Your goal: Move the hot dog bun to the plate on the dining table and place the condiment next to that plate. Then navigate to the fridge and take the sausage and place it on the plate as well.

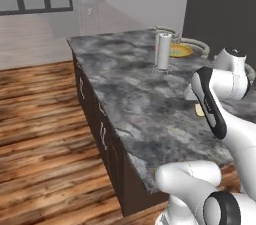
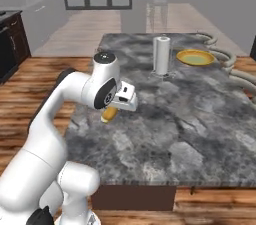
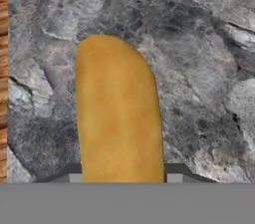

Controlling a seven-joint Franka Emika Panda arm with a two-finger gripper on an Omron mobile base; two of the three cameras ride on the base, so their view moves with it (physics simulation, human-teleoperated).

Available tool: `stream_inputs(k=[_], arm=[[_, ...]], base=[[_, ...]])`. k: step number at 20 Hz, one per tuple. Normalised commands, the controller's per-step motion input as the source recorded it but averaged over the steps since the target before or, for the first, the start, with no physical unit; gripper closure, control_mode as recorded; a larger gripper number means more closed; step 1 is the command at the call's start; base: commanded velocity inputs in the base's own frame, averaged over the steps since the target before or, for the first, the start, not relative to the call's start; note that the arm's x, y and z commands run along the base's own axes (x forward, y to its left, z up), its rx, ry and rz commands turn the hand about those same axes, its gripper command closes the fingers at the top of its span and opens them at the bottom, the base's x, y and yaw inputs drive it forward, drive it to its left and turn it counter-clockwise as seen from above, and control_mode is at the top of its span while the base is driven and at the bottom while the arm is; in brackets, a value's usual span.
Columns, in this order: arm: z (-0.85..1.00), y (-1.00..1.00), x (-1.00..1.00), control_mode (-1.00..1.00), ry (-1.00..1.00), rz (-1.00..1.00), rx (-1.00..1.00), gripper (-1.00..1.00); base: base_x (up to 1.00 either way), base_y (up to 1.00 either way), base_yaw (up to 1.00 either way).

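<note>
No writing shows on the pincer-held bun [image 3: 119, 113].

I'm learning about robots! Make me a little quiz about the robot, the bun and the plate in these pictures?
1. True or false: the hot dog bun already lies on the yellow plate.
2. What stands upright on the marble counter between the robot and the plate?
A. paper towel roll
B. kettle
C. vase
3. Fill in: the gripper has its jaws on either side of the ____.

Key:
1. False; the bun is at the gripper, far from the plate.
2. A, the paper towel roll.
3. Bun; in the hand view a fingertip shows on each side of it.
</note>
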Motion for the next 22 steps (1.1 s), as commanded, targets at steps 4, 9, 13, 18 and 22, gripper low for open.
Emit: stream_inputs(k=[4,9,13,18,22], arm=[[0.00,0.00,0.00,1.00,0.00,0.00,0.00,1.00],[0.00,0.00,0.00,1.00,0.00,0.00,0.00,1.00],[0.00,0.00,0.00,1.00,0.00,0.00,0.00,1.00],[0.00,0.00,0.00,1.00,0.00,0.00,0.00,1.00],[0.00,0.00,0.00,1.00,0.00,0.00,0.00,1.00]], base=[[-0.01,-1.00,0.20],[0.00,-1.00,0.20],[-0.09,-1.00,0.16],[-0.19,-1.00,0.15],[-0.13,-1.00,0.15]])
